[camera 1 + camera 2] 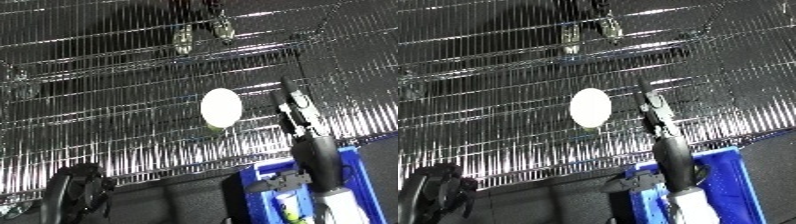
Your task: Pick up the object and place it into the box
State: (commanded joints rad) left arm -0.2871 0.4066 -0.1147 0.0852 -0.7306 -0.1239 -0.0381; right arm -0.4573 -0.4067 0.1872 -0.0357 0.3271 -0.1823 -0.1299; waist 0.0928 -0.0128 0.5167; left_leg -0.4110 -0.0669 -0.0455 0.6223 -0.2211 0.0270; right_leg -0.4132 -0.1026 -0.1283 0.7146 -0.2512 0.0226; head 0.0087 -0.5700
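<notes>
The white oval object [220, 107] you are after lies on the wire-grid surface [107, 100], roughly in the middle of both eye views, with a hint of yellow-green at its lower edge. Your right hand [298, 112] reaches up from the lower right, its black fingers stretched out straight along the grid just to the right of the object; a narrow strip of wire shows between the fingers and the white oval, so they look apart rather than touching, and the hand has hold of nothing. Behind it your black and white forearm [680, 175] runs down toward the lower edge, passing over the blue bin [360, 170], which sits at the lower right just below the near edge of the wire surface. Inside the bin, low in the left eye view, a pale item with some yellow-green [289, 205] shows, too small to identify. Your left hand [80, 192] appears at the lower left as a dark rounded shape below the near edge of the surface, well apart from the object; you cannot tell from these views how its fingers are set. Near the top centre, a person's two shoes show through the wire grid, far from both hands.
</notes>
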